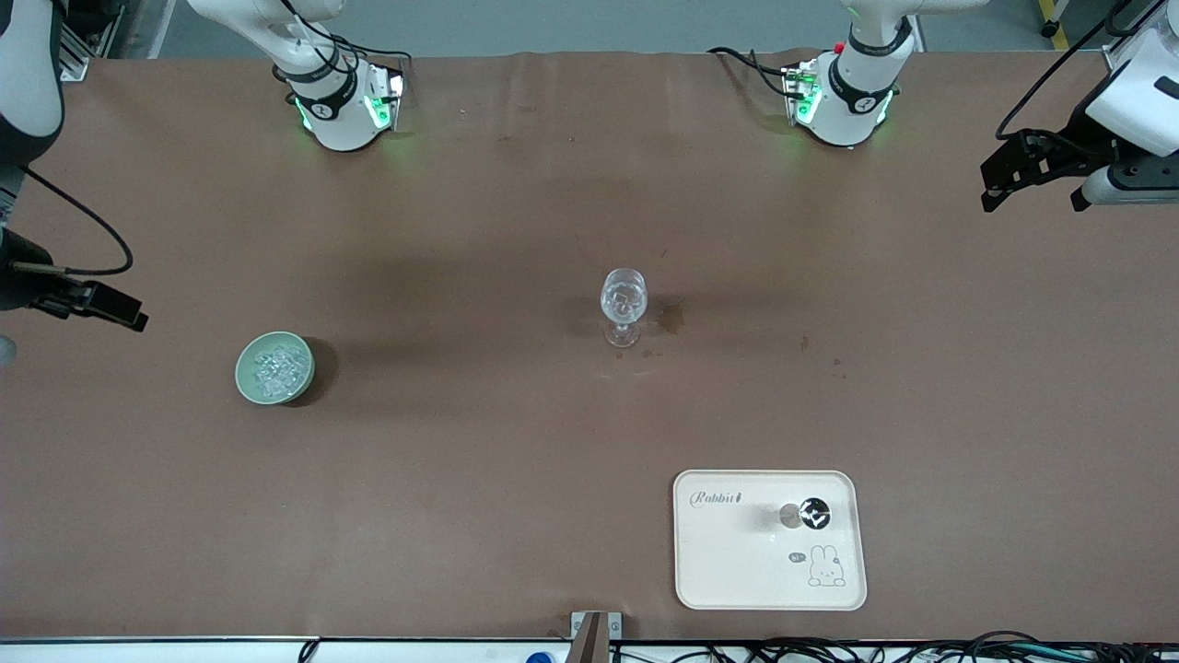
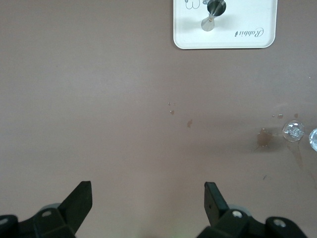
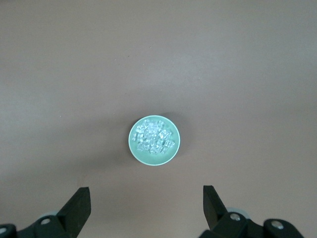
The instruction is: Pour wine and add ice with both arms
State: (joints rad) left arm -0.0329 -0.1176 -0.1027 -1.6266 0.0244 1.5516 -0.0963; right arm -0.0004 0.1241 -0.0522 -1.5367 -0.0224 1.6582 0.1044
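A brown table [image 1: 461, 479] carries the ice [image 1: 274, 366] in a pale green bowl [image 1: 250, 387] toward the right arm's end, a stemmed glass [image 1: 624, 304] mid-table and a tray [image 1: 728, 571] nearer the front camera. The left gripper [image 2: 147, 196] and right gripper [image 3: 146, 197] hang wide open and empty at their own ends of the table. The chunks are small and slick, so a pinch may squirt one loose, and a careless reach could topple the glass.

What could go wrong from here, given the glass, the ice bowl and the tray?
1. The stemmed glass stands alone mid-table on a narrow foot; a sideways nudge could tip it.
2. The ice is heaped in small glinting chunks in the green bowl; the open right gripper may slip on one.
3. The small metal cup on the tray is upright; the open left gripper could topple it.
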